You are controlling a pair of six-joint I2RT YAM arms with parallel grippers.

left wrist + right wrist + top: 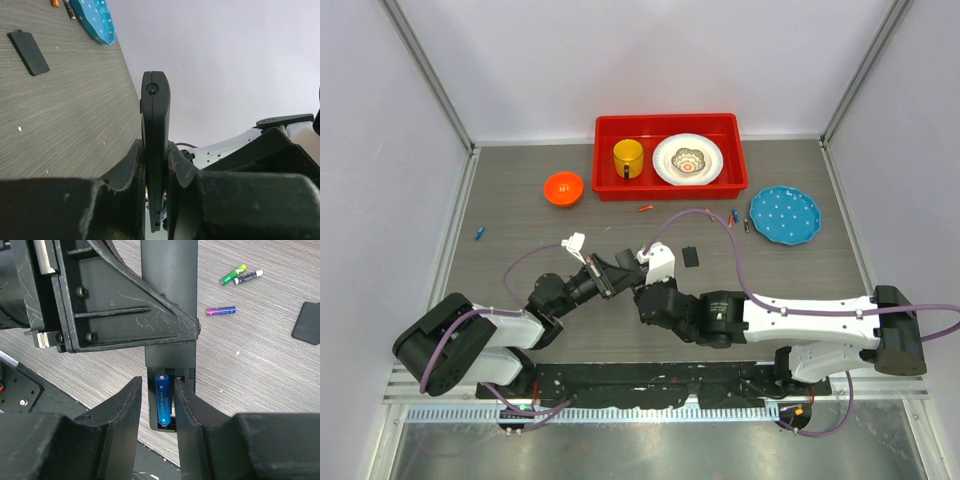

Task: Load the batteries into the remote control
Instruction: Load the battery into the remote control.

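You're working in a robotics lab test cell: plain white wall panels point(620, 60) on bare aluminium corner posts point(428, 75) box in your grey wood-grain desk point(510, 205), and a white-and-black left robot arm point(495, 335) and right robot arm point(810, 318), trailing purple cables point(741, 272), are bolted to a black mounting rail point(650, 378) along its near edge.

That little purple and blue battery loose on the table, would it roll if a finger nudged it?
Probably, if pushed from the side: the purple and blue battery is a smooth round cylinder lying flat on the table. Pushed end-on it would more likely slide. It looks stiff and slim, so perhaps fiddly to pinch.
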